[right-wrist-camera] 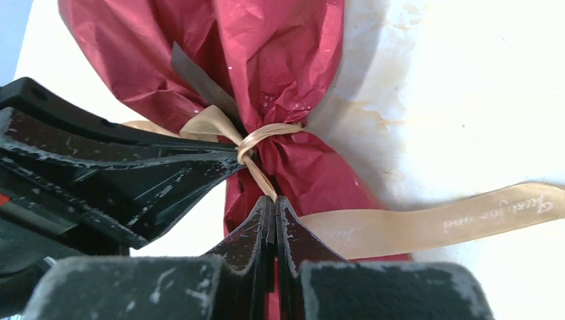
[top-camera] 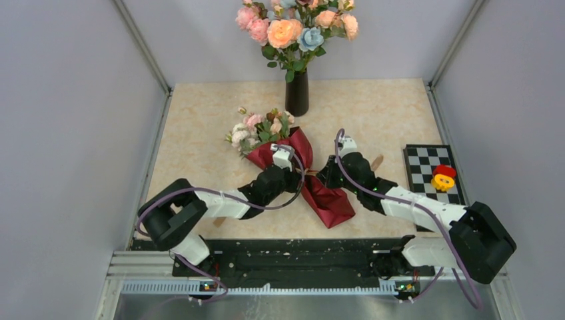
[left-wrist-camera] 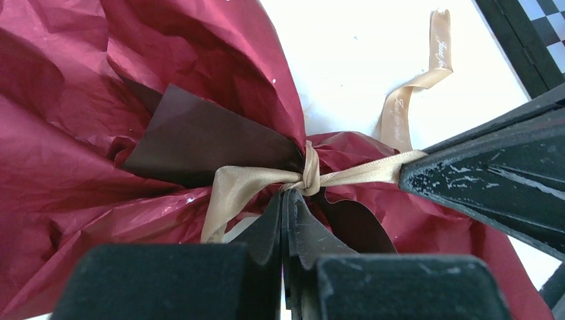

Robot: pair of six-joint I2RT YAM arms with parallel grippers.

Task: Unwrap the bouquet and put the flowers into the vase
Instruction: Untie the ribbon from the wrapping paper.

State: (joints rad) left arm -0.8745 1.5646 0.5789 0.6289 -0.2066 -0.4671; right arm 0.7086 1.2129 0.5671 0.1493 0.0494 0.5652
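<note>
Left wrist view: left fingers (left-wrist-camera: 266, 230) pressed together just under the ribbon (left-wrist-camera: 250, 181) knot on the bouquet (left-wrist-camera: 66, 133); right fingers (right-wrist-camera: 248, 235) clamp a ribbon strand.

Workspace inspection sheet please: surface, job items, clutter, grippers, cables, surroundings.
Surface: pale marbled table.
Job's things: bouquet lying wrapped, ribbon knotted; flowers at its far end; vase upright, holding larger blooms.
Clutter: checkerboard with red-yellow object, at the right.
Grippers: right gripper fingers shut on ribbon; left gripper fingers shut at the knot, hold unclear.
Cables: purple cables along both arms, no snag seen.
Surroundings: grey walls.
</note>
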